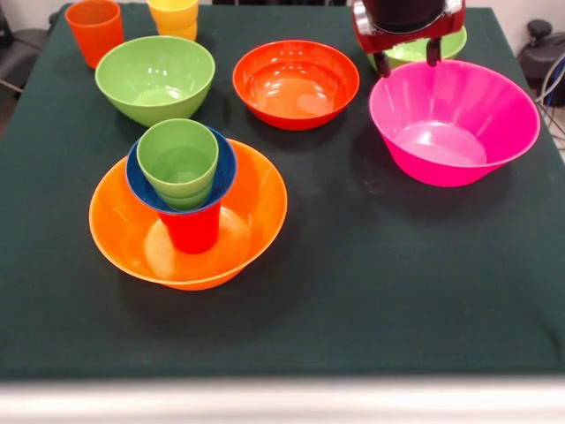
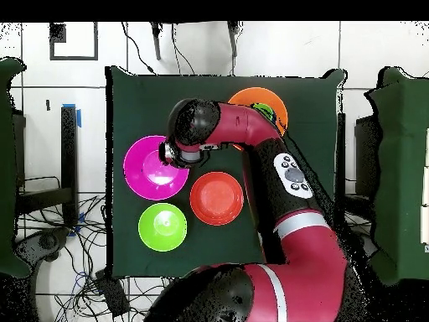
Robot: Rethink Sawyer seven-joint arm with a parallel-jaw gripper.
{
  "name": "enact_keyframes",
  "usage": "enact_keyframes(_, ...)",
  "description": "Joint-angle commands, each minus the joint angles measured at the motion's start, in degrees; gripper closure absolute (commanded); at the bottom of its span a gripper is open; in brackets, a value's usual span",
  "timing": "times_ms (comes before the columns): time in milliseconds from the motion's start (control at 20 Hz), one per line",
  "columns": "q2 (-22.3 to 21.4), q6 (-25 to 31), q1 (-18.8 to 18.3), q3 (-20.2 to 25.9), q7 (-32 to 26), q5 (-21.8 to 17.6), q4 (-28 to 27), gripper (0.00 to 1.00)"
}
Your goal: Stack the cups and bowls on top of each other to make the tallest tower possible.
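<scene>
- I see the tower in the large orange bowl [image 1: 132, 238]: a red cup [image 1: 192, 230] stands inside it, the small blue bowl [image 1: 141, 181] sits on that cup, and light green cups [image 1: 179, 161] are nested in the blue bowl.
- The gripper [image 1: 408, 55] hangs over the pink bowl [image 1: 455, 124]; its two fingers are parted and hold nothing.
- Behind the gripper, seen from the pink bowl, a light green bowl [image 1: 424, 49] is partly hidden.
- Beside the pink bowl stands the red-orange bowl [image 1: 296, 84], then another light green bowl [image 1: 154, 79].
- Beyond that green bowl I see an orange cup [image 1: 94, 31] and yellow cups [image 1: 174, 18].
</scene>
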Motion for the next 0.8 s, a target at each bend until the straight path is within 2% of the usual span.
enact_keyframes(50, 3.15, -3.83, -1.21, 3.23, -10.71, -5.67, 0.09, 0.0)
enact_keyframes(800, 0.3, -2.89, -4.32, 4.56, -10.54, -7.83, 1.72, 0.0)
